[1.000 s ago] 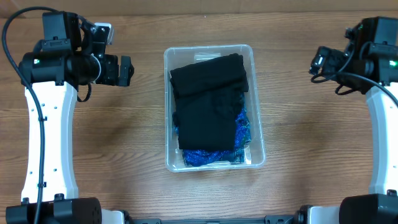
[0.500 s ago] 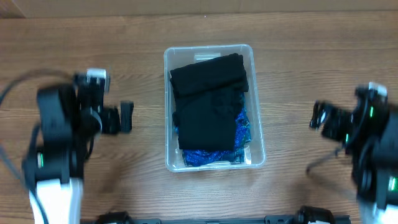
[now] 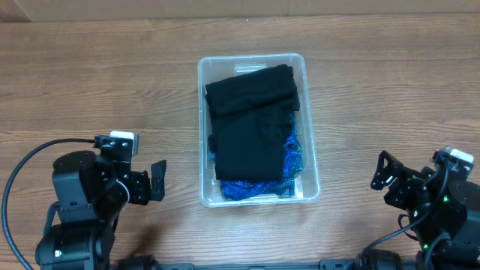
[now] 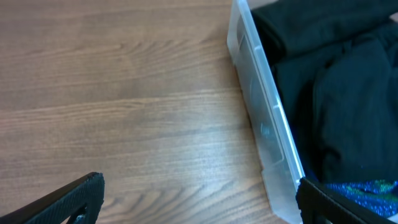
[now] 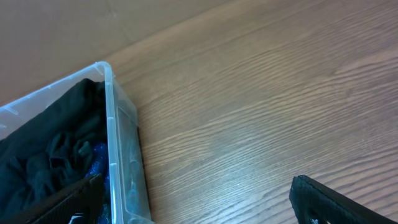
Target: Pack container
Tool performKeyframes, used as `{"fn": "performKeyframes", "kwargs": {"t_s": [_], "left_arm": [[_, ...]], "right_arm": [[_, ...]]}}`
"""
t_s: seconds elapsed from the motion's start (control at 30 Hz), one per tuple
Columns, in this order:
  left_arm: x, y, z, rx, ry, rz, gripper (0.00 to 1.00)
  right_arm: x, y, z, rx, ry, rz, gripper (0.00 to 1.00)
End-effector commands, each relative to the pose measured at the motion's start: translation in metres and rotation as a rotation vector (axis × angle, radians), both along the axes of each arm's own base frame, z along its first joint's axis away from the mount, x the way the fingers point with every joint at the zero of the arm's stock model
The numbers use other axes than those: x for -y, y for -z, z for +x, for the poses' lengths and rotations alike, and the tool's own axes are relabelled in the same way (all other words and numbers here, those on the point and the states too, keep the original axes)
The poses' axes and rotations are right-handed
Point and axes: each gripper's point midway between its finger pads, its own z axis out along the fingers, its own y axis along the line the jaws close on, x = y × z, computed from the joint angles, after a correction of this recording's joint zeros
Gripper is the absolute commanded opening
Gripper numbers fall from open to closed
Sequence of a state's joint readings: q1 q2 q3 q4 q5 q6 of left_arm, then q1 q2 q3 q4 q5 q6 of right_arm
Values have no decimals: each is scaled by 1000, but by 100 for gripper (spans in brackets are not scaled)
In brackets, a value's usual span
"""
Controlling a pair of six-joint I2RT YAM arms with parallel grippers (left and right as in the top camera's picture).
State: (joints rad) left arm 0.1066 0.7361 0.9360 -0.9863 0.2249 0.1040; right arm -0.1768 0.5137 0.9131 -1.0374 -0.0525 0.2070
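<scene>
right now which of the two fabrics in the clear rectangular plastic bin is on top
The black fabric, covering most of the bin; the blue patterned fabric only peeks out under it at one end.

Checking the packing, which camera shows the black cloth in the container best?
Overhead: the whole black cloth lies inside the container. Left wrist shows only one side of it; right wrist, a partial corner.

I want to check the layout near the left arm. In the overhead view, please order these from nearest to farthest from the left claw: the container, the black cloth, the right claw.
1. container: its left wall faces the left claw.
2. black cloth: inside the container.
3. right claw: beyond the container, on the opposite side.
</scene>
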Motion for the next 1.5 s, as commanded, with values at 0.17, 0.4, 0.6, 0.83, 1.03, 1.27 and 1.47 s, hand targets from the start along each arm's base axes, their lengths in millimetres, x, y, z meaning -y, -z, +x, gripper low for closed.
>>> {"fn": "performKeyframes", "kwargs": {"t_s": [0.17,0.4,0.6,0.83,1.03,1.27,1.47], "left_arm": [[0,7,-1,-29,-12,-16,100],[0,7,-1,-29,-12,-16,100],[0,7,-1,-30,-12,-16,100],[0,7,-1,-30,-12,-16,100],[0,7,-1,-30,-12,-16,100],[0,7,-1,-30,-12,-16,100],[0,7,-1,-30,-12,-16,100]], "right_arm": [[0,6,-3,-24,6,9,100],[-2,3,10,56,-53,-59,100],[-25,4,20,307,-180,-127,100],[-45,21,27,576,-260,-141,100],[-44,36,41,688,-262,-208,100],[-41,87,49,567,-257,-213,100],[-41,87,49,566,-256,-213,100]]}}
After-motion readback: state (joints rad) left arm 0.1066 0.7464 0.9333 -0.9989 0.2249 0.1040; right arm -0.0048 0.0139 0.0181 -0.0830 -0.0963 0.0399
